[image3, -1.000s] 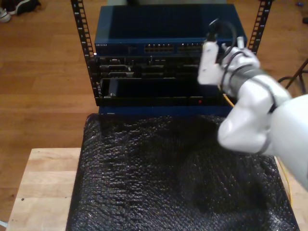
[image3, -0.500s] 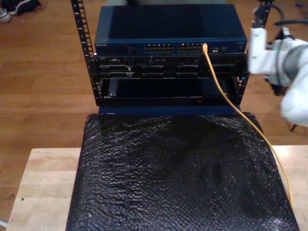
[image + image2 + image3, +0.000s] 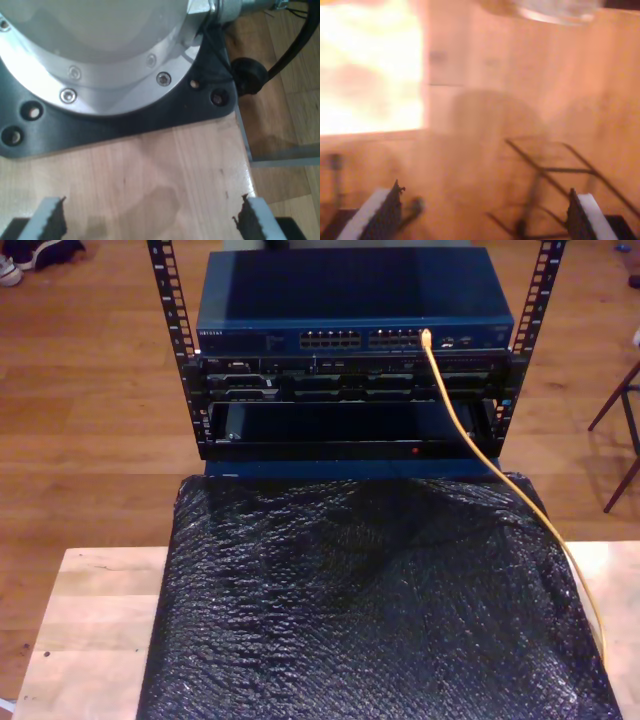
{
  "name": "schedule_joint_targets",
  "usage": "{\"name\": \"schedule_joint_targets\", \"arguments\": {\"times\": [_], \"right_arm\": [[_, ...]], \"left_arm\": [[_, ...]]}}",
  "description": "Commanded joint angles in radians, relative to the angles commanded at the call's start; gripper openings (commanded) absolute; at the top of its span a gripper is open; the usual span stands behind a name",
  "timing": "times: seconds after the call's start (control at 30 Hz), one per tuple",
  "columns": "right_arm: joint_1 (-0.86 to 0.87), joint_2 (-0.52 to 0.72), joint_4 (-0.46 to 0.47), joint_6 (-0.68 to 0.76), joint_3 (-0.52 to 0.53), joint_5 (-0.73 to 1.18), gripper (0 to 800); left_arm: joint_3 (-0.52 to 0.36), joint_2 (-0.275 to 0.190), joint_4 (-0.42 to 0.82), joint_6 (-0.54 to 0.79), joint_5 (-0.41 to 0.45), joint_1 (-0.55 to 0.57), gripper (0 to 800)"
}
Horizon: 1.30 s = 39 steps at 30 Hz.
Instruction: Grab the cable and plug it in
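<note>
My first gripper (image 3: 150, 220) has its jaws wide apart with nothing between them. Just beyond its fingertips lies bare pale wooden tabletop (image 3: 165, 165), then the black base plate (image 3: 125, 122) and the silver flange (image 3: 95, 55) of an arm mount. The cable is not at these jaws.

My second gripper (image 3: 482, 215) is likewise spread and empty. Past its serrated pads (image 3: 387, 207) there is only blurred wooden floor (image 3: 485, 90) and a thin dark metal frame (image 3: 555, 170). No cable lies ahead of it either.

In the exterior view the yellow-orange cable (image 3: 480, 455) is free of both grippers. Its near end runs off the black bubble-wrap mat (image 3: 370, 610) toward the exterior view's right; from there its long axis climbs diagonally away across the mat to the rack (image 3: 175, 340), and its far tip sits at a port (image 3: 425, 338) in the blue network switch (image 3: 350, 300). I judge the plug is seated, so the task looks done. Neither wrist view shows which arm is nearer the cable.
</note>
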State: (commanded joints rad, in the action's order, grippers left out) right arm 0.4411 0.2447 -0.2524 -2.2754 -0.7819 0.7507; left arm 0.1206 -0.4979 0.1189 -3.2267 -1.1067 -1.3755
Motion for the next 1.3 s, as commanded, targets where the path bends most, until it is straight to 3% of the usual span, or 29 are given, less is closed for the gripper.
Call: {"name": "schedule_joint_targets", "arguments": {"times": [0.27, 0.63, 1.03, 1.3], "right_arm": [[0.233, 0.049, 0.006, -0.16, 0.006, 0.298, 800], [0.473, 0.12, 0.017, -0.322, 0.061, 0.477, 800], [0.692, 0.299, 0.158, -0.494, 0.273, 0.508, 800], [0.795, 0.356, 0.169, -0.62, 0.356, 0.508, 800]], "left_arm": [[0.0, 0.0, 0.0, 0.0, 0.0, 0.0, 800], [0.0, 0.0, 0.0, 0.0, 0.0, 0.0, 800], [0.0, 0.0, 0.0, 0.0, 0.0, 0.0, 800], [0.0, 0.0, 0.0, 0.0, 0.0, 0.0, 800]]}}
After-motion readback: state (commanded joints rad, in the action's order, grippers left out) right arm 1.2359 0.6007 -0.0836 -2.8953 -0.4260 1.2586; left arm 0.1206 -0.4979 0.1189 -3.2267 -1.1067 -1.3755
